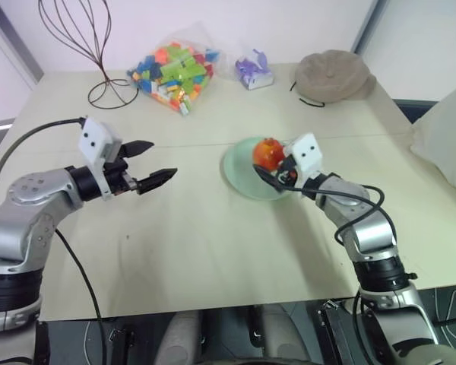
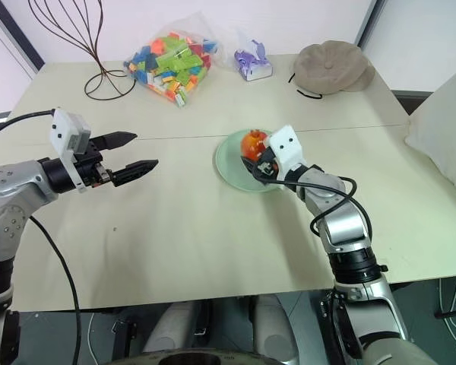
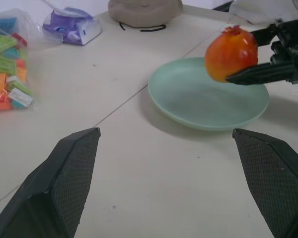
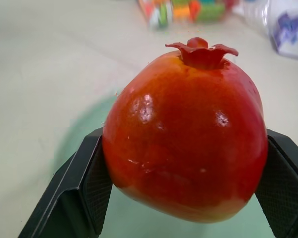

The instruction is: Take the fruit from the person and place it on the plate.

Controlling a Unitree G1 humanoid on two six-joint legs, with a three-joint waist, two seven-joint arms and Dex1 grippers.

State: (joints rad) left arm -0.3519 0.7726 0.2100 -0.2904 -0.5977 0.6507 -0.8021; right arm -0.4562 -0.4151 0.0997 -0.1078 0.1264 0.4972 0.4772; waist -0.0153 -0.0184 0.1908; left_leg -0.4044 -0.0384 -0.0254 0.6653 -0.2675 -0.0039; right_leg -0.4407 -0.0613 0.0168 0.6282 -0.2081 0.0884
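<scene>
Over the plate [image 1: 243, 179], right of centre, the right gripper [image 1: 277, 169] has its fingers clamped on both sides of the fruit [image 1: 267, 153] — held just above the dish, crown up. Left gripper [image 1: 153, 161] hangs wide open and empty, well apart, arm reaching in from the left.

Pale bench [image 1: 213, 251] w/ a seam line running across its middle. Far side, left to right: dark wire stand [image 1: 83, 46] w/ looped top and ring base, upright; clear bag of multicoloured blocks [image 1: 173, 74] just beside it; small purple-and-white packet [image 1: 252, 72] near the bag; tan-grey cloth hat [image 1: 330, 76] further right, lying flat, thin dark cord at its edge. White cushion-like thing [image 1: 444, 144] at bench's right edge
</scene>
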